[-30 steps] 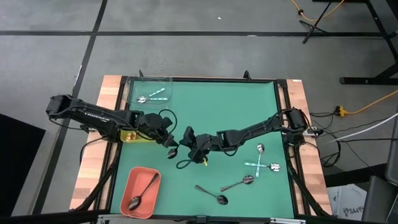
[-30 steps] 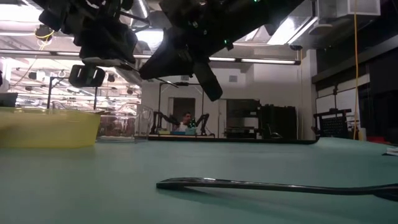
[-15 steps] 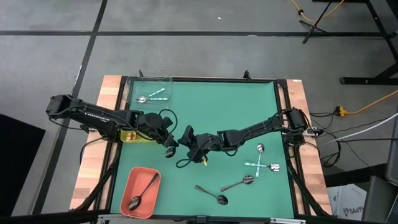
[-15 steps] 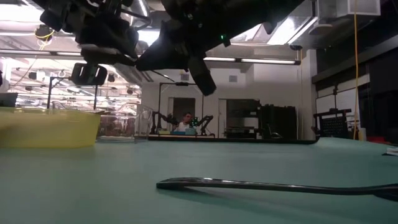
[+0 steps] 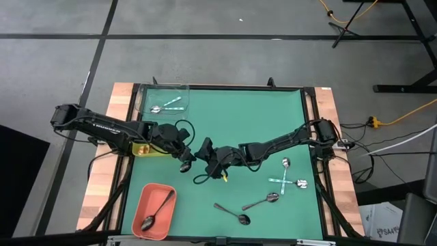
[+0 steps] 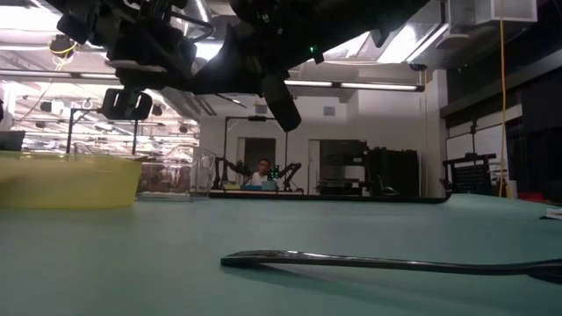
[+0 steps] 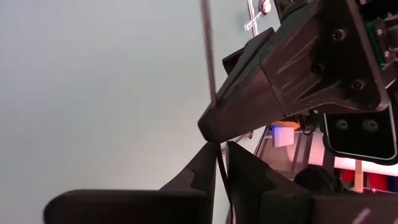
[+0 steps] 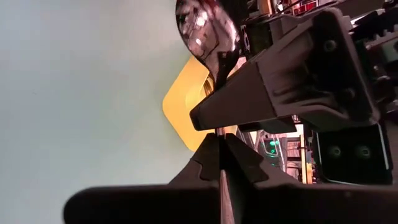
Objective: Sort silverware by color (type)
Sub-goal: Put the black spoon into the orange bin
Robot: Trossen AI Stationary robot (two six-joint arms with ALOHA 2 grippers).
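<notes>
Above the table's middle, both arms reach inward. The left gripper (image 5: pixel 186 161) and right gripper (image 5: pixel 202 153) meet tip to tip, each pinching the same dark spoon (image 8: pixel 208 30) in midair.

Green mat (image 5: pixel 232 116) covered the table, wood edges at both sides. Left gripper (image 5: pixel 185 160) and right gripper (image 5: pixel 203 154) met nose to nose near mat centre-left, with a dark spoon (image 5: pixel 184 166) between them (bowl toward the left arm; which fingers gripped it could not be told).

Clear tray (image 5: pixel 145 96) at far left corner held two silvery spoons (image 5: pixel 166 106). Yellow tray (image 5: pixel 142 149) lay mostly hidden under the left arm. Salmon-orange tray (image 5: pixel 139 208) at near left held one dark spoon (image 5: pixel 158 211).

Loose on the mat, right side: a silver spoon (image 5: pixel 285 164), crossed pale utensils (image 5: pixel 287 182), two dark spoons (image 5: pixel 262 201) (image 5: pixel 232 214).
</notes>
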